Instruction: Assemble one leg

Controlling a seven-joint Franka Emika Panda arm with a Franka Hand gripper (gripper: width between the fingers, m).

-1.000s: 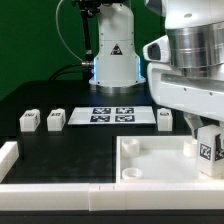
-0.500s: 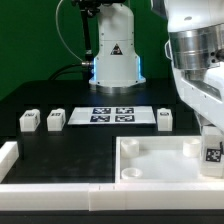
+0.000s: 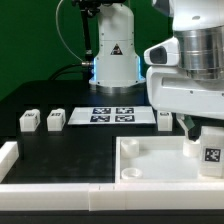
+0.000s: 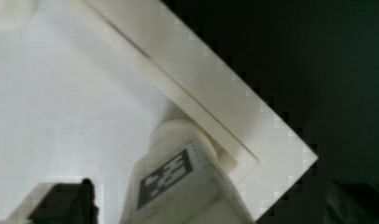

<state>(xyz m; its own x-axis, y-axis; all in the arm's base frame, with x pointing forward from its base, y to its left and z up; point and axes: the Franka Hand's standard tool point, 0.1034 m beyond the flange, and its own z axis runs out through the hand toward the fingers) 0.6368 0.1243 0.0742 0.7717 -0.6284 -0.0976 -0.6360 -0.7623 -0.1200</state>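
My gripper point(image 3: 208, 140) is open around a leg point(image 3: 210, 155), a small white block whose marker tag faces the exterior camera. The leg stands upright over the white tabletop point(image 3: 150, 165) at its corner on the exterior view's right. I cannot tell if the leg touches the socket there. In the wrist view the leg point(image 4: 177, 170) stands between my gripper's point(image 4: 189, 205) dark fingers point(image 4: 65, 203), above the tabletop's raised rim point(image 4: 204, 90). Three more legs lie on the black table: two point(image 3: 29, 120) point(image 3: 56, 119) on the left and one point(image 3: 164, 118) behind the tabletop.
The marker board point(image 3: 112, 114) lies flat at the back centre, in front of the arm's base point(image 3: 115, 55). A white rail point(image 3: 60, 188) runs along the table's front edge, with a short white block point(image 3: 8, 152) at the front left.
The gripper has swung a little to the exterior view's right and back, and the leg between its fingers is still over the tabletop's corner. The other legs have not moved.
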